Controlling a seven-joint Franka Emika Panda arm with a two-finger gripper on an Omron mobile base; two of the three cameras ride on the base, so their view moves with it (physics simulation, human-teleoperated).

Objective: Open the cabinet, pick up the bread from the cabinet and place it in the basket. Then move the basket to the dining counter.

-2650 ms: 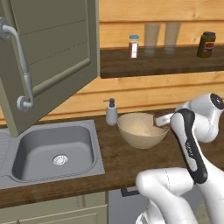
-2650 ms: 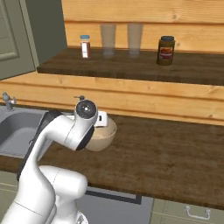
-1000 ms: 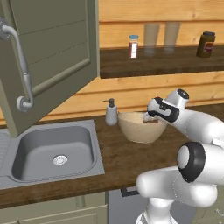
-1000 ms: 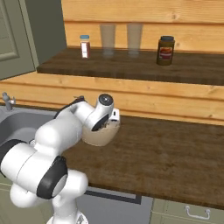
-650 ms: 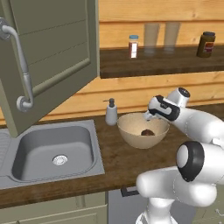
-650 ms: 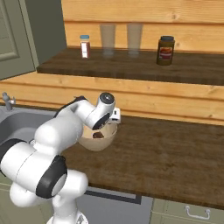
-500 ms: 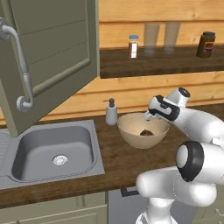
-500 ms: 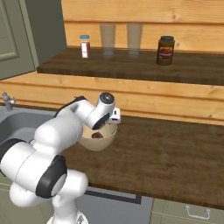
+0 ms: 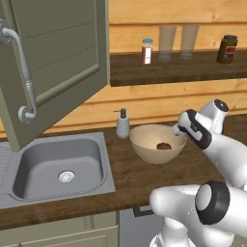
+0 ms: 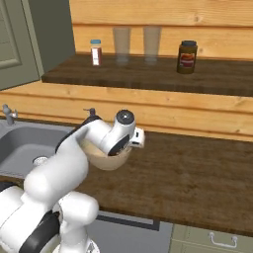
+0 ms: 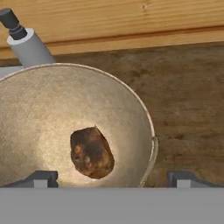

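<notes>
**Bread lies in the basket by the sink**

Left of the basket [image 9: 157,142], the cabinet [image 9: 53,58] door hangs open above the sink [image 9: 60,164]. A soap bottle [image 9: 122,124] stands just beside the basket's left rim. The bread [image 11: 92,152] rests on the basket's bottom, free of any grip. The pincer [image 11: 111,178] hovers over the basket's right rim, fingertips [image 11: 41,178] spread wide apart and holding nothing, on the dark bench [image 10: 197,173].
</notes>
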